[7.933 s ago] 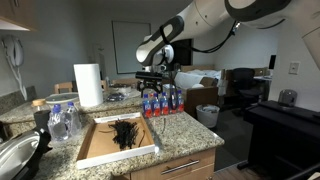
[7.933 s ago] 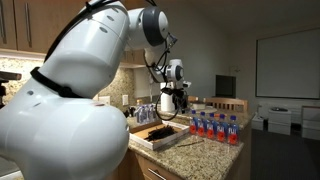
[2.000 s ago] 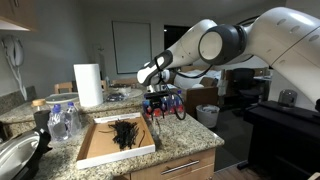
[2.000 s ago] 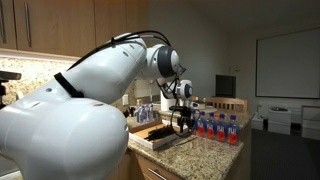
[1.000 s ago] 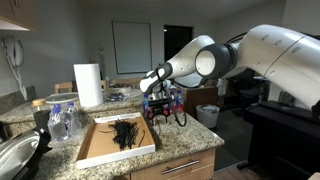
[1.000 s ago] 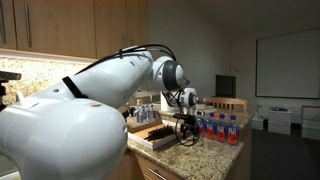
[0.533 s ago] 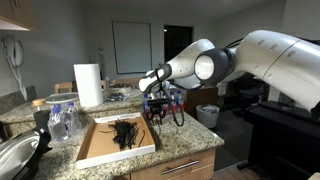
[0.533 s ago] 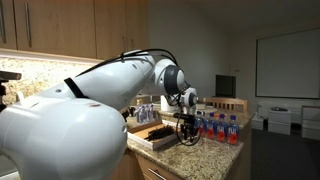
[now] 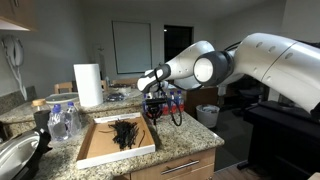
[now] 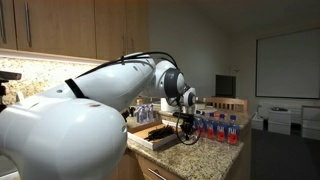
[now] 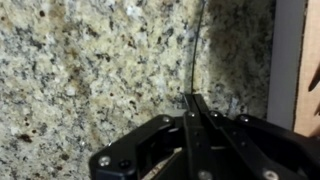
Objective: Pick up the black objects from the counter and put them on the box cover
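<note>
While the gripper (image 11: 193, 98) clamps what seems one black wire (image 11: 193, 55), pointing almost straight down over the granite counter (image 11: 90, 70), the box cover (image 11: 305, 50) lies just alongside.

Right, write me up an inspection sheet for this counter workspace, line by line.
Surface: granite counter, speckled, bare around the gripper.
Job's things: box cover holds a clump of black objects; one black wiry piece is on the counter beside the cover's rim.
Clutter: paper towel roll, water bottles, metal bowl.
Grippers: gripper shut on the black wiry piece, low at the counter.
Cables: cable runs along the arm.
Surroundings: wooden cabinets, white screen.
</note>
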Controlling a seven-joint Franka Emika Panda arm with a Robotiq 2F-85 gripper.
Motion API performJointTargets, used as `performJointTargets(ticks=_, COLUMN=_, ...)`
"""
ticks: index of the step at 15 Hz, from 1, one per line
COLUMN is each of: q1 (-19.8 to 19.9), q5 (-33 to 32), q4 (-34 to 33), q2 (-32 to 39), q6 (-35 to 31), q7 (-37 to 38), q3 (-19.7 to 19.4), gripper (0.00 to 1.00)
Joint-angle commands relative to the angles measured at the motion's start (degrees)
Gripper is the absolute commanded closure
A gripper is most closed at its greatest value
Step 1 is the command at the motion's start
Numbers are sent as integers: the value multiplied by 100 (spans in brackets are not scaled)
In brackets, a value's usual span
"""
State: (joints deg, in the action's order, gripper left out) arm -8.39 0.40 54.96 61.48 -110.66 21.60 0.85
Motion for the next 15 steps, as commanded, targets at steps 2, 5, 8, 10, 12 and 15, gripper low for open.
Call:
performJointTargets(ticks=2, q1=87, q5=185, q4=-179, q2=211, q6=-112, q7=-276, q3=79, gripper=96)
performJointTargets(ticks=5, q1=83, q5=93, q4=55, q2=32, q6=-264, q7=-263, q3=138, gripper=95)
performJointTargets(ticks=8, q1=32, q5=45, q4=357, q2=-178, q6=-679, q7=-416, q3=194, gripper=96)
performJointTargets(ticks=10, q1=67, q5=79, q4=529, q2=-258, q6=-1054, q7=-625, q3=323, gripper=95)
performJointTargets(ticks=12, q1=145, q5=140, q4=758, q2=-365, q6=-1414, q7=-795, q3=465, gripper=95)
performJointTargets(ticks=15, q1=256, q5=157, q4=1218, q2=-644, q6=-1754, q7=-955, q3=620, gripper=95)
